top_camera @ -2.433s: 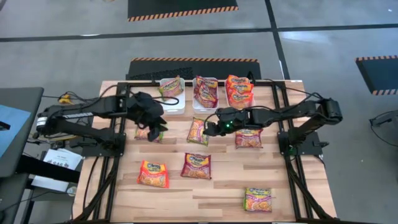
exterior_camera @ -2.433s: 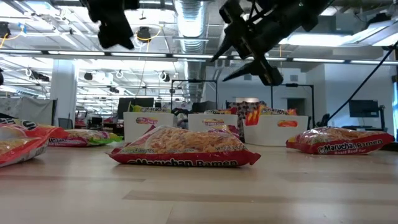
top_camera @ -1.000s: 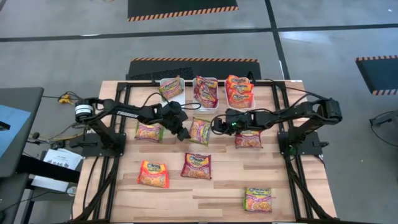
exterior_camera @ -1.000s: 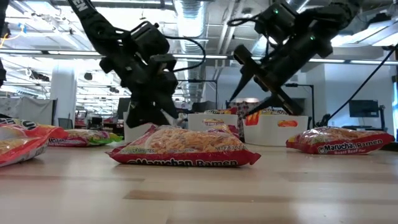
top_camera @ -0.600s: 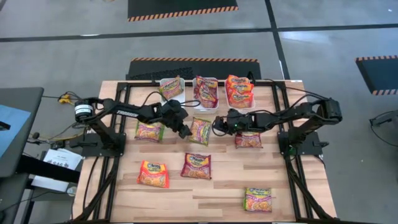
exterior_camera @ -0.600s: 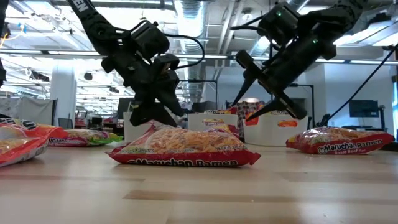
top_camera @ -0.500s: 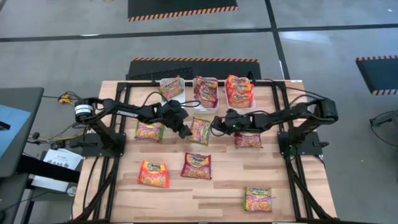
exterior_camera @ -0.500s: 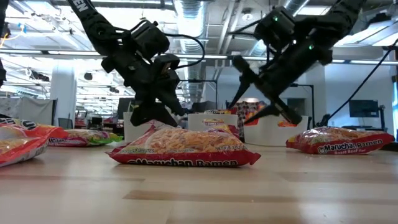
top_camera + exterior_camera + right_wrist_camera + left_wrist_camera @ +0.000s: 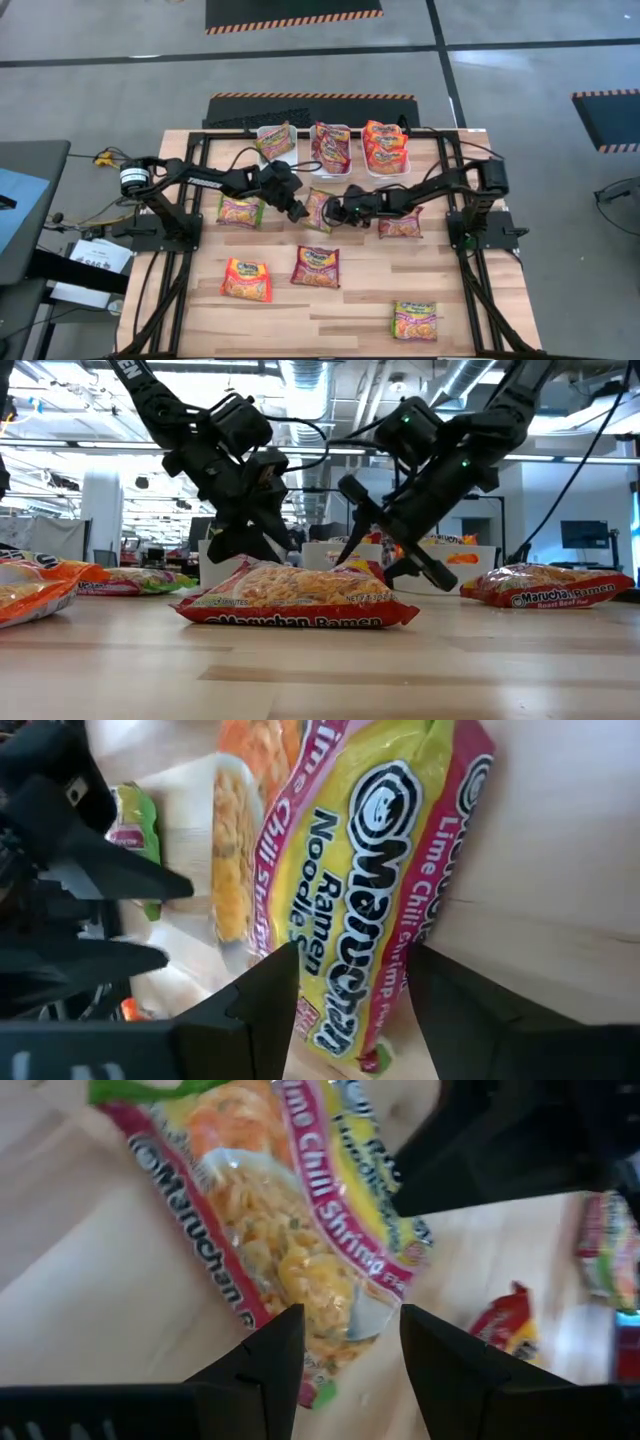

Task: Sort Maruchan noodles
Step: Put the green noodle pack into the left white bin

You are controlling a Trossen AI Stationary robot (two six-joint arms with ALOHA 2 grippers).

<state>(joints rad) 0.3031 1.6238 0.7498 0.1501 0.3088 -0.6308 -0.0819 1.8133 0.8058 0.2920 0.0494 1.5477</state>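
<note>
Left gripper [image 9: 299,213]: fingers apart, tips low at the left edge of the Lime Chili Shrimp packet [image 9: 318,209]; nothing clamped. Right gripper [image 9: 333,213]: fingers also spread, straddling the same packet's right edge, not closed on it. In the low view both grippers angle down onto that packet from opposite sides.

The packet lies flat on the table [image 9: 360,290], mid-table, nearer the far edge, just in front of the bins.

Other loose packets: green-trim packet [image 9: 239,210] beside the left arm; orange packet [image 9: 247,280] toward the near-left; maroon packet [image 9: 317,267] near centre; another packet [image 9: 401,226] under the right arm; one packet [image 9: 415,321] by the near-right corner.

Three white bins [image 9: 331,166] along the far edge, each holding packets.
</note>
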